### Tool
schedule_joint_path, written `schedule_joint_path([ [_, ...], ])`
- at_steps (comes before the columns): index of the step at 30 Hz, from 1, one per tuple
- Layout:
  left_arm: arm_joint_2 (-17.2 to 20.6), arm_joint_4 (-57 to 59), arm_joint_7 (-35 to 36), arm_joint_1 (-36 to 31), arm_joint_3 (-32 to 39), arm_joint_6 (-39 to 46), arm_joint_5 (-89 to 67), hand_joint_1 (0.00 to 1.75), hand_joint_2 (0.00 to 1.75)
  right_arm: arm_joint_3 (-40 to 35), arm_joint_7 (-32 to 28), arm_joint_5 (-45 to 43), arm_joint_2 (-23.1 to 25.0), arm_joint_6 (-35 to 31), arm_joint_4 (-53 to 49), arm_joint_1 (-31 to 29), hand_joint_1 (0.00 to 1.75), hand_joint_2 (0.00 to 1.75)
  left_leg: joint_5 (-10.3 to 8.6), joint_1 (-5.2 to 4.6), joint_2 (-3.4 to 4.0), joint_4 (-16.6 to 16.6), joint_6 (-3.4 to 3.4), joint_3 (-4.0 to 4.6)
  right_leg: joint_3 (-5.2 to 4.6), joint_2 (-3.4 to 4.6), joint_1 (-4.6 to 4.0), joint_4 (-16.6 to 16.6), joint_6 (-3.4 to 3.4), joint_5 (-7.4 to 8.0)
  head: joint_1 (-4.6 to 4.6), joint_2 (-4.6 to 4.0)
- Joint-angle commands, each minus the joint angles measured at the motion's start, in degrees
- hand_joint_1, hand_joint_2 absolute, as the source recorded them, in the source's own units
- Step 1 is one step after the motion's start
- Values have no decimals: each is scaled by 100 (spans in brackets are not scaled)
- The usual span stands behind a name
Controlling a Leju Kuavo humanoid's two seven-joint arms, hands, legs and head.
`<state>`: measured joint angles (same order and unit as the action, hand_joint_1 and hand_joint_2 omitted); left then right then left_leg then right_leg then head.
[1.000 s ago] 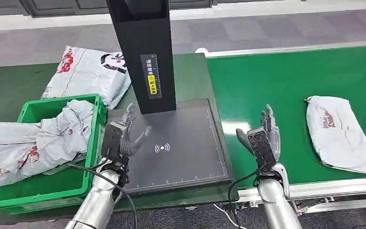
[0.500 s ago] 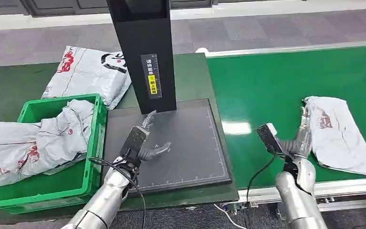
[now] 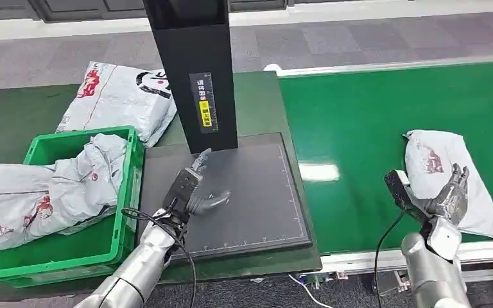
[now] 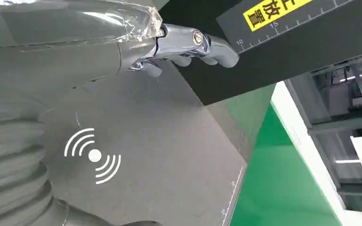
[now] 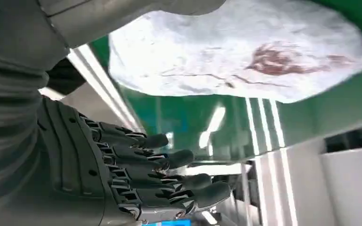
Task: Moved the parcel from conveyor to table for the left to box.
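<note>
Left to right: a green bin (image 3: pixel 125 192) is holding crumpled grey mailers (image 3: pixel 45 186) on the table (image 3: pixel 13 115). My left hand (image 3: pixel 192 192) is hovering over the black scanner pad (image 3: pixel 257 192), fingers together and holding nothing, just before the black post (image 3: pixel 196 77). On the green conveyor (image 3: pixel 359 115), the parcel (image 3: pixel 446 176), a grey-white mailer with a red mark, is lying flat, its long axis running from the far side toward the near edge, slightly slanted rightward. My right hand (image 3: pixel 450 192) is reaching over the parcel's near end, fingers (image 5: pixel 169 160) extended and apart, gripping nothing; I cannot tell whether it is touching the parcel.
</note>
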<state>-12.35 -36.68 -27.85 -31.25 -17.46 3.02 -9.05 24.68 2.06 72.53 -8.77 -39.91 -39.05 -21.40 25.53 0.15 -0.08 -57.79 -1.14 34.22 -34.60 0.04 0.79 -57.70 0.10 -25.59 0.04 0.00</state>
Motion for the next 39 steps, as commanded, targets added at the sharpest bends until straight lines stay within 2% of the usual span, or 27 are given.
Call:
schedule_joint_path([
  [1, 186, 335, 4, -188, -136, 15, 44, 0, 175, 21, 1287, 954, -392, -8, 1783, -781, 0, 175, 1, 2, 7, 5, 4, -14, 16, 6, -3, 11, 0, 4, 0, 0],
  [3, 225, 167, 33, -20, -91, 65, 41, 0, 175, -73, 1664, 1167, -457, 146, 1935, -826, 0, 175, 1, 3, 14, 6, 6, -17, 18, 13, -2, 13, 0, 5, 0, 0],
  [16, 414, -442, 161, 481, 116, 239, -55, 0, 175, -267, 1860, 1348, -531, 1036, 2048, -997, 0, 175, 4, 2, 20, 8, 6, -15, 16, 16, 0, 11, -1, 3, 0, 0],
  [31, 465, -822, 279, 706, 237, 350, -266, 0, 175, -446, 1985, 1490, -496, 1246, 2097, -1098, 0, 175, 2, 2, 13, 6, 7, -7, 12, 8, 2, 8, -1, 1, 0, 0],
  [36, 497, -843, 272, 743, 289, 356, -347, 0, 175, -584, 2106, 1598, -405, 1751, 2121, -1299, 0, 175, 2, -1, 22, 3, 6, -4, 4, 17, 4, 3, -1, 3, 0, 0],
  [39, 484, -851, 256, 751, 335, 327, -383, 0, 175, -534, 2139, 1460, -449, 2680, 2213, -1463, 0, 175, 2, 2, 27, 7, 7, -11, 11, 22, 1, 8, -2, 6, 0, 0],
])
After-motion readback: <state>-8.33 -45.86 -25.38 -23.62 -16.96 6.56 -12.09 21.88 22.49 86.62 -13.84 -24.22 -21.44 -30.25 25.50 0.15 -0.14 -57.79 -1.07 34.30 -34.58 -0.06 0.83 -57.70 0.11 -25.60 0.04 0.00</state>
